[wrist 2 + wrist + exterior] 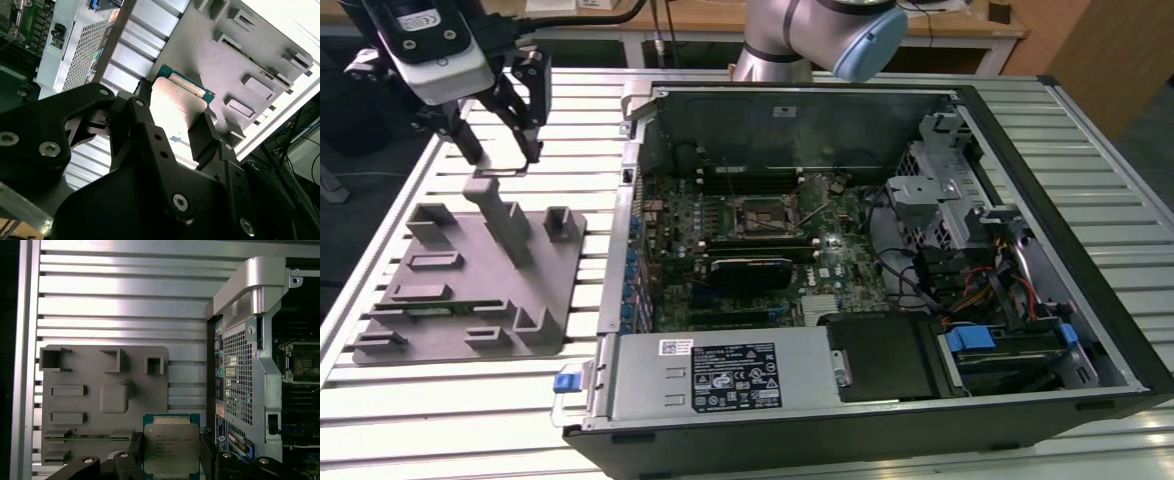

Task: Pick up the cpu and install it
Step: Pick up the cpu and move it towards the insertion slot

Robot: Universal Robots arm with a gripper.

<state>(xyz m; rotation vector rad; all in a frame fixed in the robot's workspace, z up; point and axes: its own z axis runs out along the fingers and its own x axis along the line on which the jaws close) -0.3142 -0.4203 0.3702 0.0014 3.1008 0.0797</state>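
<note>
The chip (171, 447), a flat square with a shiny silver top and thin green rim, is pinched by two opposite edges between the pincer's (503, 158) fingers (136, 444). It hangs over the grey tray's (467, 290) edge, beside the open computer case (1067, 180).

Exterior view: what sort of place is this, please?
Probably a robotics lab bench for computer assembly: an open black desktop computer case lies on a slatted aluminium table, beside a grey plastic fixture tray, and the arm's tool holds a square silver cpu.
</note>
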